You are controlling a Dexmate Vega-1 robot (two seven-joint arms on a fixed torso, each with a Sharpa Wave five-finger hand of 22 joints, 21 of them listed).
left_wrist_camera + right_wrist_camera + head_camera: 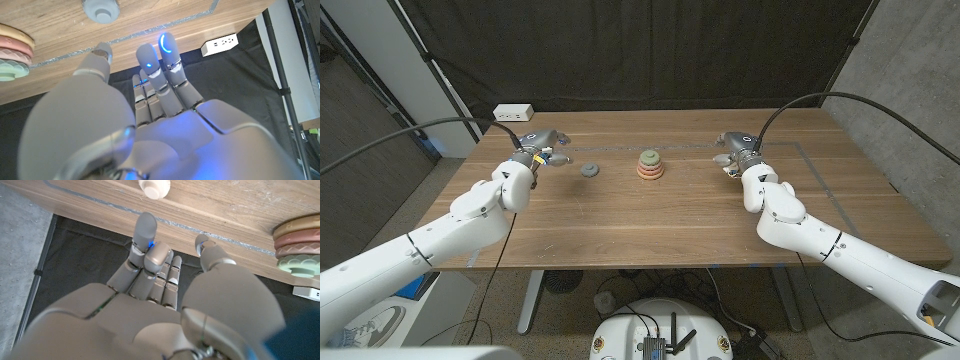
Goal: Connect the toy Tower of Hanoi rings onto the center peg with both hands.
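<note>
Backdrop: black curtain hangs behind our wooden counter [650,215], with a white power strip [515,112] at its far left corner.
Stack: the ring stack [649,166] stands near the middle of the counter, toward the far edge; we count two pinkish rings under a pale green piece on top, and the left wrist view shows the same layering.
Loose grey piece: a small grey ring [589,170] lies flat on the counter, left of the stack and apart from it, near our left hand.
Loose pale piece: the right wrist view shows a small cream ring [154,187] on the counter ahead of our right hand; in the head view it is too small for us to place.
Left hand: our left hand [542,150] hovers just beside the grey ring, fingers [167,50] apart and holding nothing.
Right hand: our right hand [735,152] waits well right of the stack, fingers [146,230] loosely spread, gripping nothing.
Done: we judge the larger rings already seated on the peg.
Left: at least the grey ring, and likely the cream one, are not yet on the peg; each hand has a piece to pick up and carry to the centre.
</note>
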